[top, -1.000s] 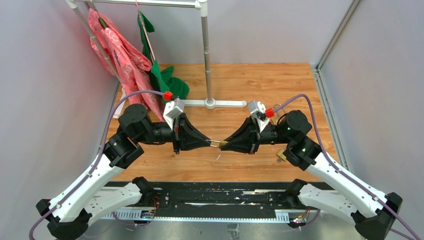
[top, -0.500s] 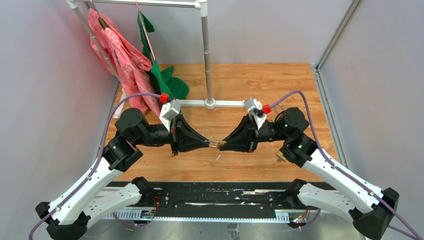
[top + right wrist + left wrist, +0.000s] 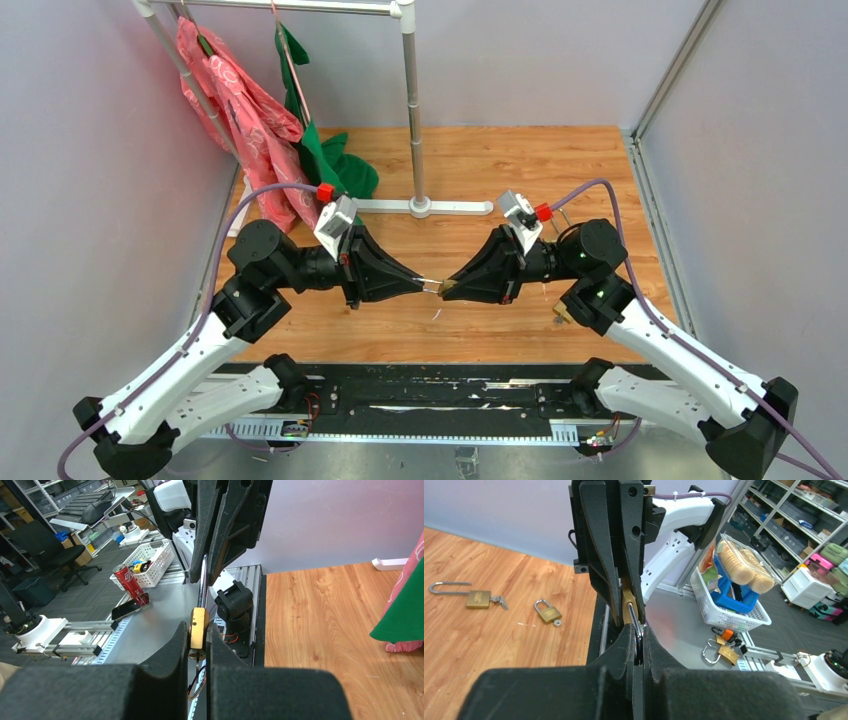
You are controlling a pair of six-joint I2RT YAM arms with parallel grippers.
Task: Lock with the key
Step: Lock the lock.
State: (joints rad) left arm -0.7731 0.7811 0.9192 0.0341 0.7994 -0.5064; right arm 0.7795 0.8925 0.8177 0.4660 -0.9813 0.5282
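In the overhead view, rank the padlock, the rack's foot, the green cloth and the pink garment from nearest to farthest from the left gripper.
1. padlock, centre, held at the left gripper.
2. rack's foot, straight behind.
3. green cloth, back left.
4. pink garment, hanging far back left.

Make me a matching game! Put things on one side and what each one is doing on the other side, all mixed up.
Things:
1. left hand
2. right hand
3. pink cloth
4. long-loop padlock

What it is doing:
A. lies on the wooden table
B. grips the brass lock body
C. hangs from the rack
D. grips the silver loop

Pairs: 1-D, 2-B, 3-C, 4-A
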